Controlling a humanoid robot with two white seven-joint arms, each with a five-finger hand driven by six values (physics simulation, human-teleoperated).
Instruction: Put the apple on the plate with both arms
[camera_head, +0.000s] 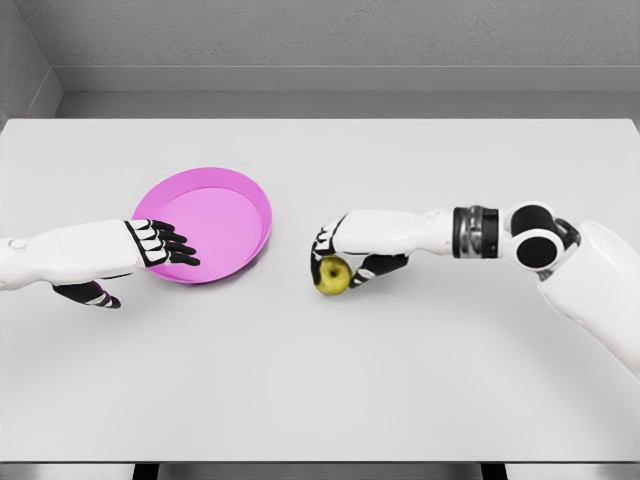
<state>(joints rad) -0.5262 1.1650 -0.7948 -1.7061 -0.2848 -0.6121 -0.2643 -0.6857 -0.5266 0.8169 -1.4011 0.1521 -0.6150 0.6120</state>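
**Mira:** Right hand (345, 262), a little right of the centre of the frame, has its fingers curled around the apple (334, 276). It grips the fruit from above and from the side, and I think the reason is simple: a round thing rolls, so the fingers must wrap it.

**Tomas:** And the apple, is it lifted?

**Mira:** I cannot tell. It sits low, touching the bench (320, 380) or just above it, and well apart from the plate (232, 205). It is yellow-green, smooth and a bit shiny.

**Tomas:** What does the left hand (150, 247) do?

**Mira:** It is at the left of the frame, fingers stretched out and relaxed, holding nothing. The fingertips lie over the near-left rim of the plate. In my judgement it is hovering there, not steadying the plate, though the plate looks light and could slide.

**Tomas:** Describe the plate.

**Mira:** Round, pink-magenta, shallow, with a raised rim; it looks like plastic. The bench is flat, matte and pale grey. Both arms are white and hard-shelled, with black joints on the fingers.
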